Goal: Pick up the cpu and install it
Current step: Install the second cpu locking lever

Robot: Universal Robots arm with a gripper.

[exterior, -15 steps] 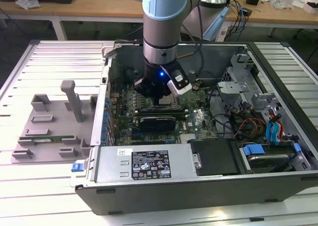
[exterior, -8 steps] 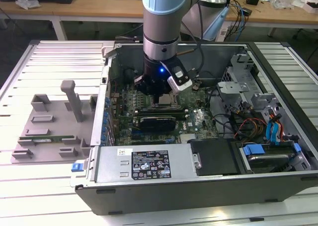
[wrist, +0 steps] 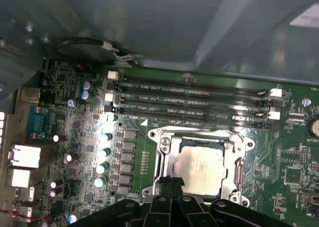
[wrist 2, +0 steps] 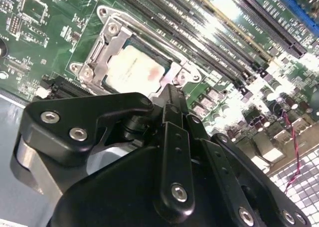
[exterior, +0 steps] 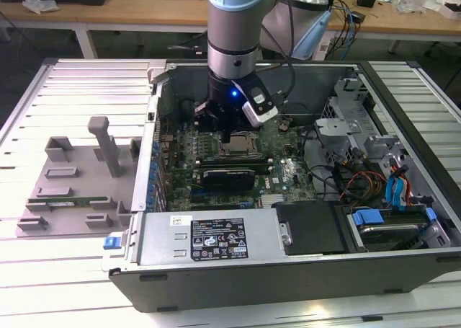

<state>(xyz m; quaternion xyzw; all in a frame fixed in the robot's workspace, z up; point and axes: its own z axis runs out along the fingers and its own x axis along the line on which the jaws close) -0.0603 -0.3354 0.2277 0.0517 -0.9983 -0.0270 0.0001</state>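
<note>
**Step in hand: installation, at the seat.** The small flat square cpu with the silver-grey metal top (wrist: 199, 164) lies inside the bright metal socket frame (wrist: 163, 159) on the green motherboard (wrist: 75, 127). It appears level within the frame, though one edge is partly hidden by the arm.

**End effector.** The black end effector (wrist: 172, 183) stands directly above the socket frame, over the frame's left edge. In the second wrist view its fingers look pressed together with nothing between them, tips close above the cpu; contact cannot be confirmed.

**What a further move calls for (judgement).** The cpu appears released. Any move here wants a straight vertical path, with no sideways drag across the metal top. It must also clear the long black memory slots (wrist: 189, 100) just beside the socket frame.

**Surroundings.** The open dark grey computer case (exterior: 288, 277) lies flat on the slatted table (exterior: 43, 270). A grey plastic tray with posts (exterior: 72, 176) sits well apart from the socket frame, outside the case wall.

**Writing.** A white printed label (exterior: 216, 238) sits on the grey metal power supply box, apart from the socket frame. Its text is not legible. The cpu top shows only a faint mark.
</note>
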